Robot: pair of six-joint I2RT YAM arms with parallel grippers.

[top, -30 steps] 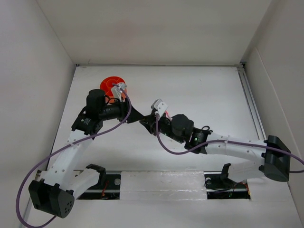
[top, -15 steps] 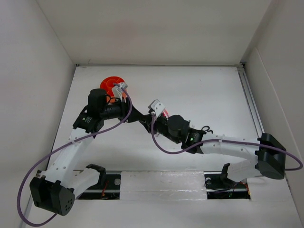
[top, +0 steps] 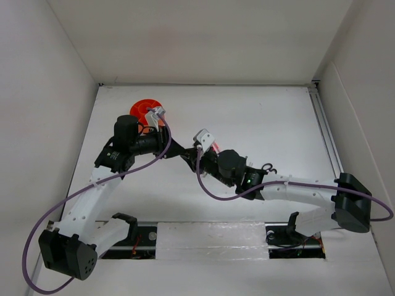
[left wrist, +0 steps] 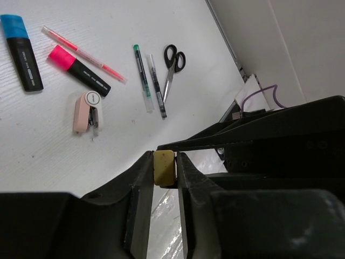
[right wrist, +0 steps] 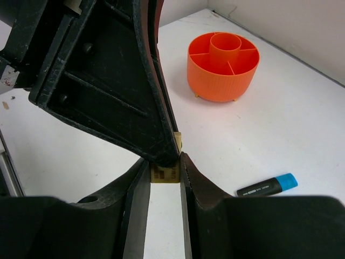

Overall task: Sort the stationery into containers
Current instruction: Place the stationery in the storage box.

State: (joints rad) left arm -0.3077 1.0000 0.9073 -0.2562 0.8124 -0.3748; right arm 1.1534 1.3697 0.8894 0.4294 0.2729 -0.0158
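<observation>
A small yellow eraser [left wrist: 164, 168] sits between both grippers at once. My left gripper [left wrist: 164, 162] is shut on it, and my right gripper [right wrist: 164, 171] is shut on the same eraser [right wrist: 166, 178] from the opposite side. In the top view the two grippers meet tip to tip, left [top: 182, 152] and right [top: 194, 156], above mid-table. The orange organiser [right wrist: 223, 67] stands at the back left [top: 147, 110]. On the table lie a blue-capped highlighter [left wrist: 21, 51], a pink-capped highlighter [left wrist: 80, 71], a thin pink pen [left wrist: 83, 54], two dark pens [left wrist: 156, 86] and black scissors [left wrist: 172, 62].
A small pink and white stapler-like item [left wrist: 85, 111] lies near the pink highlighter. The blue highlighter also shows in the right wrist view [right wrist: 268, 186]. White walls enclose the table on the left, back and right. The arm bases and a rail run along the near edge.
My right arm has reached left and closed in on the left gripper's tip. The left arm has shifted slightly. In the last half second almost nothing moved.
</observation>
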